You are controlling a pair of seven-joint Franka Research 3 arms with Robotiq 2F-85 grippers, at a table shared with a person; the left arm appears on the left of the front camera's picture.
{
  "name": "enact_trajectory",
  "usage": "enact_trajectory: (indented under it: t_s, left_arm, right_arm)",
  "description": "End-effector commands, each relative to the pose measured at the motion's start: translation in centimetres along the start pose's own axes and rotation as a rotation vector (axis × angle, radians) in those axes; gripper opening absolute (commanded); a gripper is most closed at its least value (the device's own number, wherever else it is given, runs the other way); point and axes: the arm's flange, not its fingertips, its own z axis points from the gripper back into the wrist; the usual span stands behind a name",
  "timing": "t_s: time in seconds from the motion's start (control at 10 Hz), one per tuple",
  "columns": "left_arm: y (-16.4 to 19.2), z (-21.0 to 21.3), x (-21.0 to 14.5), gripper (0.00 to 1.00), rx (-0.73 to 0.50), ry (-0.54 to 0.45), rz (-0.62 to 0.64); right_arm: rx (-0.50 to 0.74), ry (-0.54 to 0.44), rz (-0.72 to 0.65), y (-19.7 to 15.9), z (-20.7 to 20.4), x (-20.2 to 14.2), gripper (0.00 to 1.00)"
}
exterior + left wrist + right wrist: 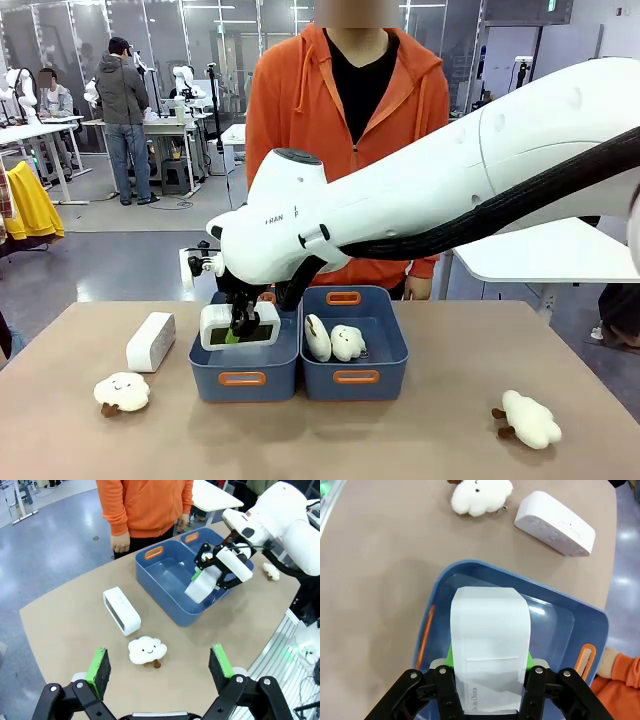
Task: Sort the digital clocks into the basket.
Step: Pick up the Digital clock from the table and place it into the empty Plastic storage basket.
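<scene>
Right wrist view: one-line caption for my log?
Right end effector holds a digital clock over the blue basket; second clock and a plush toy lie on the table.

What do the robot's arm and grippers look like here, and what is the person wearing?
The right arm is rounded white casing with a dark round joint cap, small dark lettering and a black cable along its underside. The right gripper and left gripper are black linkages with silver bolts and green-padded jaws. The person's hooded jacket is orange over a black top.

bright even overhead light, soft shadows, sharp
</scene>
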Motion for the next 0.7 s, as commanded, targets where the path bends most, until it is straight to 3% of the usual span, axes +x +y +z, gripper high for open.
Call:
enact_trajectory:
  t_s: [0.0, 0.4, 0.5, 0.6]
  left_arm:
    - [0.1, 0.1, -0.1, 1.0, -0.007, 0.009, -0.016]
    - [0.1, 0.1, -0.1, 1.0, -0.007, 0.009, -0.016]
    - [0.1, 0.1, -0.1, 1.0, -0.007, 0.009, -0.016]
    - [0.1, 0.1, -0.1, 1.0, -0.007, 0.009, -0.016]
  right_arm:
    - [-0.018, 0.008, -0.053, -0.5, 0.1, 0.6, 0.0]
    - [0.013, 0.024, -0.121, -0.6, -2.1, -1.6, 0.0]
    - [0.015, 0.024, -0.133, -0.6, -2.2, -1.9, 0.62]
    - [0.016, 0.028, -0.134, -0.7, -2.2, -2.0, 0.72]
